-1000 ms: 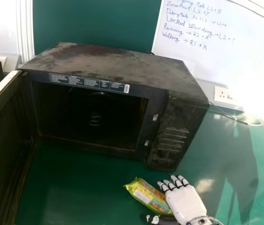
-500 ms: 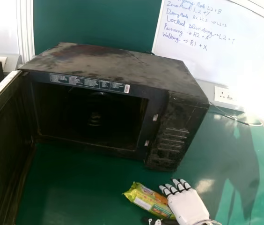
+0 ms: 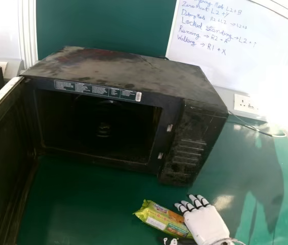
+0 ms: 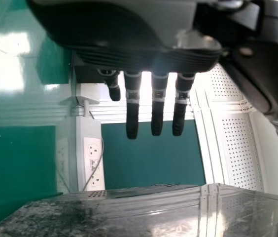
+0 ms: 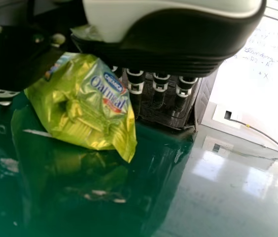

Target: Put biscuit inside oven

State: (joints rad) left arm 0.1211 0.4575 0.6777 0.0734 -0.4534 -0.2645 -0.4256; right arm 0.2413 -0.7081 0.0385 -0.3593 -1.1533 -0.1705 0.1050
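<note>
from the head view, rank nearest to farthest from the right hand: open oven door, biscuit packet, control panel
1. Biscuit packet: beside the right hand, on its left
2. Control panel: ahead, right side of the oven
3. Open oven door: far left

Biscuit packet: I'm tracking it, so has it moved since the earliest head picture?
Yes; the biscuit packet has shifted slightly toward the robot, farther from the oven.
</note>
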